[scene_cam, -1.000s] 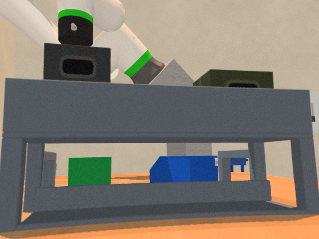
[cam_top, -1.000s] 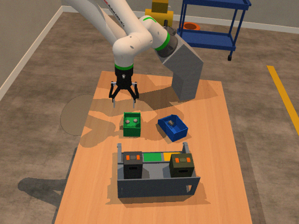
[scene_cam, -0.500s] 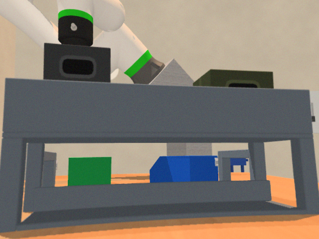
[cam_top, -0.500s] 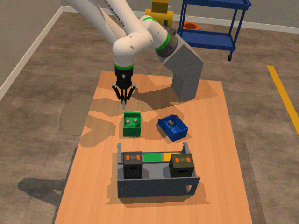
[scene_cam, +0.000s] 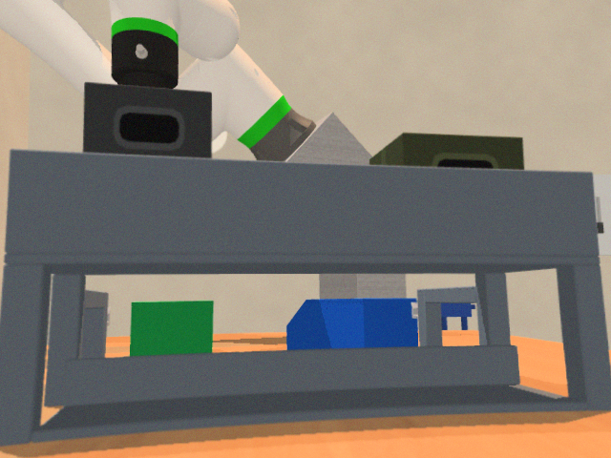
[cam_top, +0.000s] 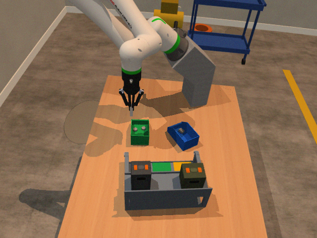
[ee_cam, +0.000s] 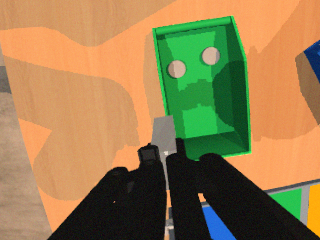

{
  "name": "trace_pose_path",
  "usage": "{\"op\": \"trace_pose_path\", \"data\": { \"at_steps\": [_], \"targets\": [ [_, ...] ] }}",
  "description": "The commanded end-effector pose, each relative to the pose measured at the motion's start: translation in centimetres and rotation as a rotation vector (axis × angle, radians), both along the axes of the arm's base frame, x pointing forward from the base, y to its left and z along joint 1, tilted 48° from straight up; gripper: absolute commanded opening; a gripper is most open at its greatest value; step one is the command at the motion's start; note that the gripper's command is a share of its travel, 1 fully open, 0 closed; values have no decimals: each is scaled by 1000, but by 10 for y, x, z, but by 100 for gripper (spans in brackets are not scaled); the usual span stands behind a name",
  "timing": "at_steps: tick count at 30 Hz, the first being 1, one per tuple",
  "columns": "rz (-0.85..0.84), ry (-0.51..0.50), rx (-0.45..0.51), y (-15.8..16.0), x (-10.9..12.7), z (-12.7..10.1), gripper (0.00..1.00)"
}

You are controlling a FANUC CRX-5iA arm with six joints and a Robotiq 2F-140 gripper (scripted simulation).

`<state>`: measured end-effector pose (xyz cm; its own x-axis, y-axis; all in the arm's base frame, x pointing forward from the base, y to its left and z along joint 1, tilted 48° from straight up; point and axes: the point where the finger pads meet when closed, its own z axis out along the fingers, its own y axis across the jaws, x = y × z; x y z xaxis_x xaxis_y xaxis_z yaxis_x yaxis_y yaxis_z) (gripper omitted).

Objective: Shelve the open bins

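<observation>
- With its fingers brought fully together and nothing between them, the gripper (cam_top: 131, 111) (ee_cam: 165, 131) points down over the table (cam_top: 230, 205) (scene_cam: 394, 436) (ee_cam: 100, 50).
- Its fingertips hang near the green bin; in the wrist view they overlap one long side of it, and whether they touch it I cannot tell.
- The green bin (cam_top: 139, 140) (scene_cam: 171, 327) (ee_cam: 205, 120) stands level on the table, between the arm (cam_top: 139, 48) (scene_cam: 251, 93) and the shelf.
- Two round pale parts (cam_top: 143, 128) (ee_cam: 210, 56) lie in the green bin, side by side toward the end away from the shelf.
- Near the green bin, but apart from it, the blue bin (cam_top: 190, 141) (scene_cam: 345, 325) (ee_cam: 316, 62) stands on the table, turned at an angle to the shelf.
- One dark grey part (cam_top: 181, 130) lies in the blue bin.
- Both bins are off the shelf (cam_top: 167, 200) (scene_cam: 296, 212).
- On the shelf's lower level, the green mark (cam_top: 161, 166) (ee_cam: 285, 205) sits beside the yellow mark (cam_top: 179, 166) (ee_cam: 315, 210).
- The blue mark (ee_cam: 217, 225) shows in the wrist view, on the other side of the green mark from the yellow one.
- On the shelf's top stand a black box (cam_top: 140, 176) (scene_cam: 148, 120) and an olive box (cam_top: 193, 176) (scene_cam: 463, 148), well apart, each with orange pieces on top.

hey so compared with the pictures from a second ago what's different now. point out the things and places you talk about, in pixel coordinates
The gripper's fingers (cam_top: 131, 112) have come together; a second ago they stood wide apart. They closed on nothing, so nothing was taken hold of or let go. The green bin (cam_top: 139, 139) (scene_cam: 171, 327) (ee_cam: 200, 120), the blue bin (cam_top: 190, 142) (scene_cam: 345, 322) and the shelf (cam_top: 166, 200) (scene_cam: 296, 212) stayed put.
</observation>
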<state>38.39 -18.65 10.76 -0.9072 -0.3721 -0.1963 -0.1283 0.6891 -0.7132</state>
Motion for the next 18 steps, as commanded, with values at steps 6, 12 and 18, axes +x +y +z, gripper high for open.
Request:
{"op": "trace_pose_path", "data": {
  "at_steps": [6, 12, 18],
  "targets": [
    [0, 0, 0, 0, 0, 0, 0],
    [0, 0, 0, 0, 0, 0, 15],
    [0, 0, 0, 0, 0, 0, 15]
  ]
}}
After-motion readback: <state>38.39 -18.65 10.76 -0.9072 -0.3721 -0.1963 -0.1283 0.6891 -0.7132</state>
